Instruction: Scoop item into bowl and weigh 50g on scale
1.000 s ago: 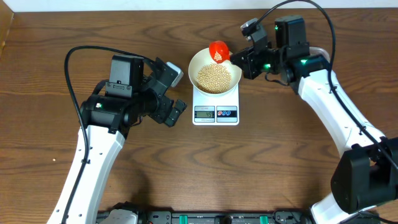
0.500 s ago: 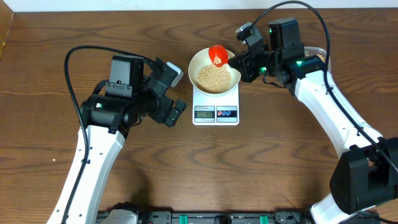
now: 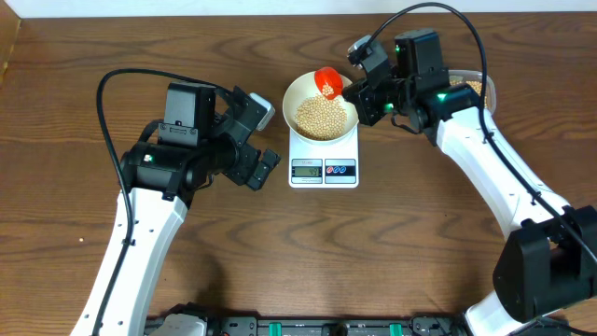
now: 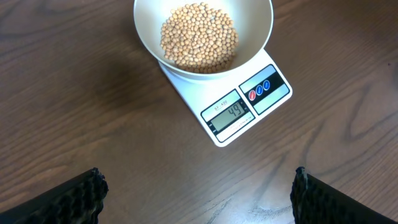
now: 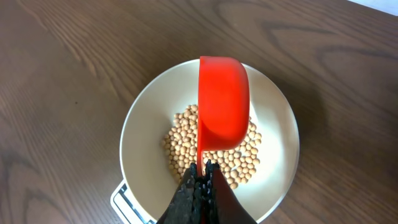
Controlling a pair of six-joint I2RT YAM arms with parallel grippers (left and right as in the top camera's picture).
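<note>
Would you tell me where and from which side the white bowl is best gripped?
Probably the bowl's left rim, pinched from above, one finger inside, one outside. The wall flares smooth, so only the thin edge offers purchase, and the beans lie low, leaving it bare. The red scoop in the right hand hangs over the far right rim; the open left hand faces the free side.

Beans (image 3: 321, 117) in bowl (image 3: 296, 93) on scale (image 3: 324, 163).

Left end effector (image 4: 199, 194) jaws spread wide; right end effector (image 5: 200, 173) pinched closed
</note>
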